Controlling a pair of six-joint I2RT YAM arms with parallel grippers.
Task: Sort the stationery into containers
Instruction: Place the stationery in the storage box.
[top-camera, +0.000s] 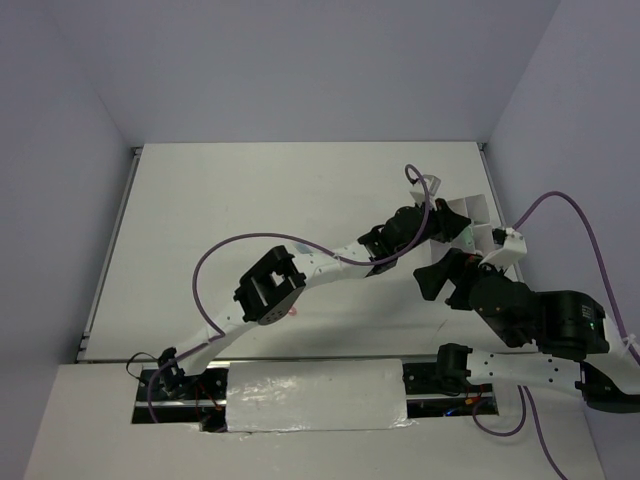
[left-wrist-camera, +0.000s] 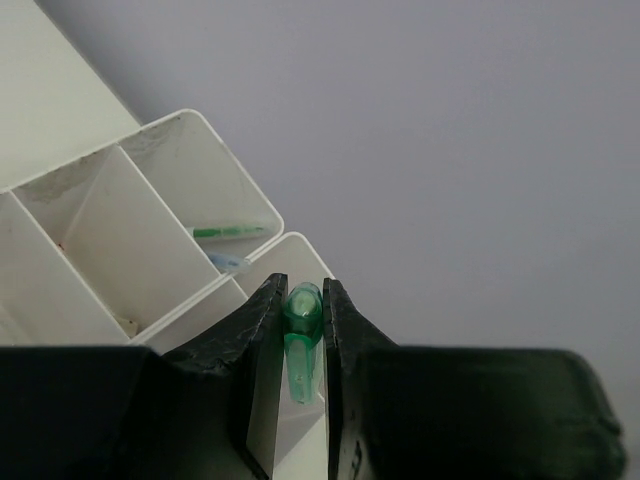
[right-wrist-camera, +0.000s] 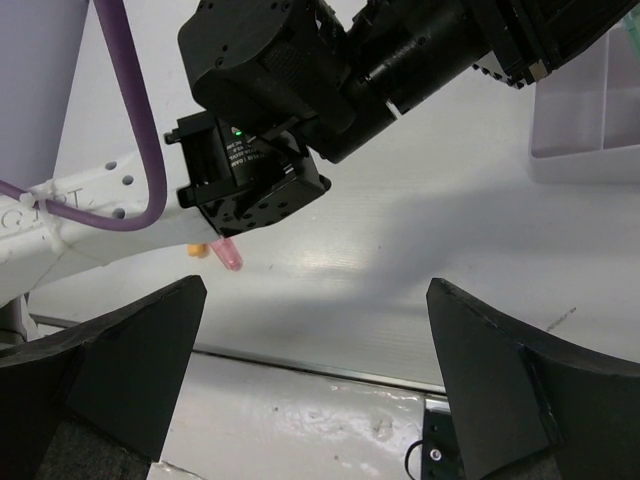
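My left gripper (left-wrist-camera: 302, 292) is shut on a stubby green marker (left-wrist-camera: 301, 335), held upright just over the near corner of the white compartment tray (left-wrist-camera: 150, 215). One far compartment holds a thin green pen (left-wrist-camera: 230, 232), and a bluish item (left-wrist-camera: 228, 263) lies beside it. In the top view the left gripper (top-camera: 446, 228) reaches to the tray (top-camera: 478, 208) at the table's right side. My right gripper (right-wrist-camera: 316, 300) stands wide open and holds nothing, hovering above the table near the tray. A pink marker (right-wrist-camera: 228, 255) and an orange piece (right-wrist-camera: 197, 250) lie under the left arm.
The left arm (top-camera: 300, 275) stretches diagonally across the table, its purple cable (top-camera: 240, 245) looping above it. The right arm (top-camera: 530, 315) sits close to the right wall, just in front of the tray. A metal strip (right-wrist-camera: 330, 365) marks the table's front edge.
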